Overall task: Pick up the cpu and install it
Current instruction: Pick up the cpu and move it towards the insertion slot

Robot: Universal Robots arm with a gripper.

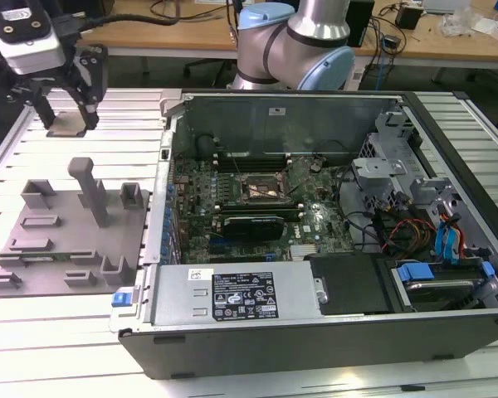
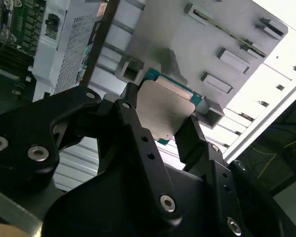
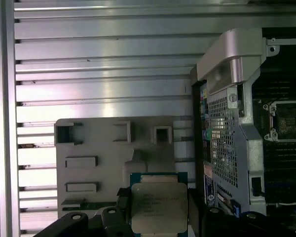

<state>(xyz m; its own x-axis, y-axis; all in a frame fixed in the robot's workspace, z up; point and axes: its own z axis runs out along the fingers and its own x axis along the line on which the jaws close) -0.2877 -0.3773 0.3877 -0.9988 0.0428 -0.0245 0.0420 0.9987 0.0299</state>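
Gripper (image 2: 163, 121) fingers (image 2: 134, 123) pinch the cpu (image 2: 166, 104) by its edges. I hold it over the slatted table (image 1: 58, 348), at the exterior view's far left.

silvery cpu (image 2: 167, 108) edged green, black gripper (image 1: 66, 116), grey fixture plate (image 1: 75, 236), ribbed silver table (image 1: 66, 340).

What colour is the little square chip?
The cpu is silvery grey, teal-edged; clearest in the first wrist view.

The cpu (image 2: 166, 112) carries a matt, silvery metal top plate over a green board edge. The gripper (image 2: 160, 109) is matt black with bright metal screw heads. The fixture plate (image 1: 66, 249) is dull grey plastic. The table (image 1: 66, 340) is ribbed aluminium with a satin sheen. The computer case (image 1: 257, 112) is bare grey sheet metal.
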